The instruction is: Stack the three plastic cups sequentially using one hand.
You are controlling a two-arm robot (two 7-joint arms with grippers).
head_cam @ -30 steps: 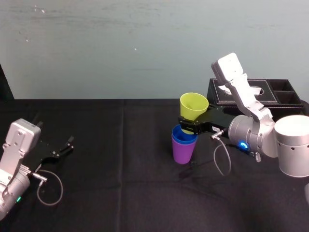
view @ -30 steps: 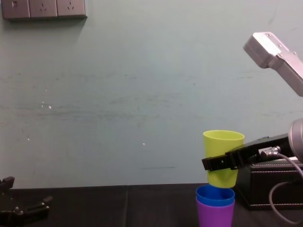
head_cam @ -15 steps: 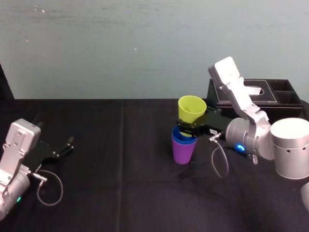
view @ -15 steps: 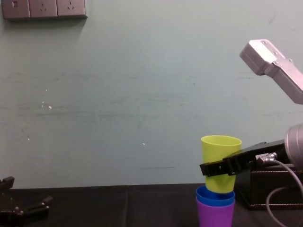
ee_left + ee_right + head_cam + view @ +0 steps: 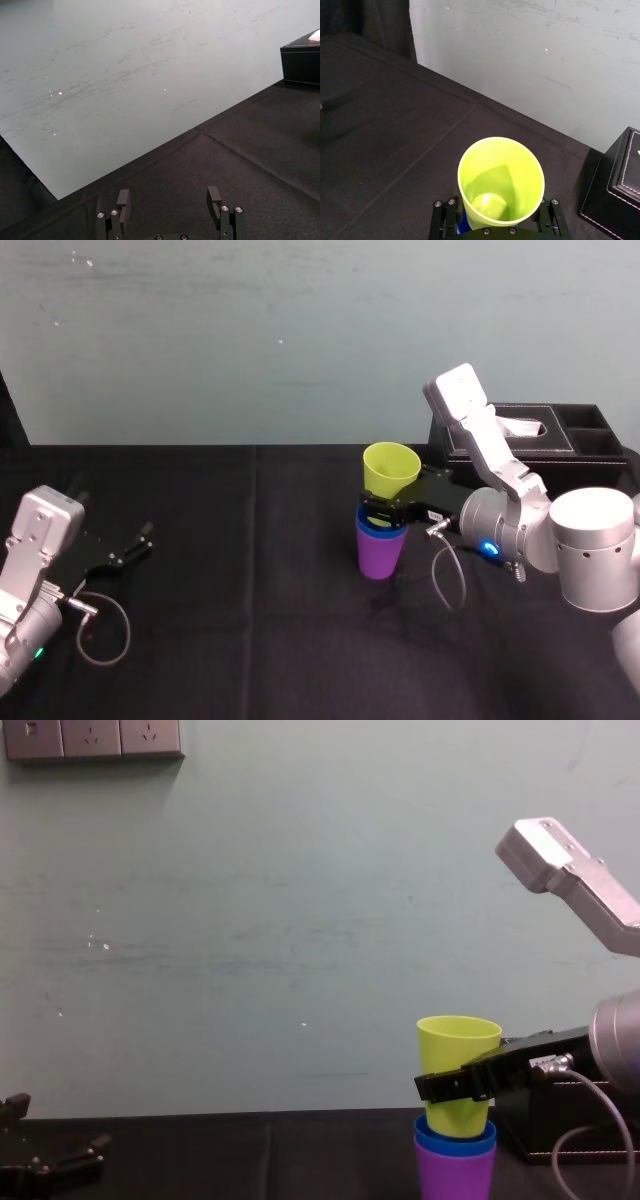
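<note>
The right hand [image 5: 386, 509] clamped the smooth, tapered yellow-green cup [image 5: 392, 468], its base inside the blue cup [image 5: 379, 531], which nested in the purple cup [image 5: 381, 554]. The left hand [image 5: 170, 199] sat well left of them, fingers apart.

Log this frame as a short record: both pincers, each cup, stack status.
right pincer: shut on yellow-green cup, over the stack
yellow-green cup: upright, base just inside blue cup, not fully seated
blue cup: nested in purple cup
purple cup: upright on black tablecloth
left pincer: open, parked at far left
stack status: two nested, third partly in
</note>
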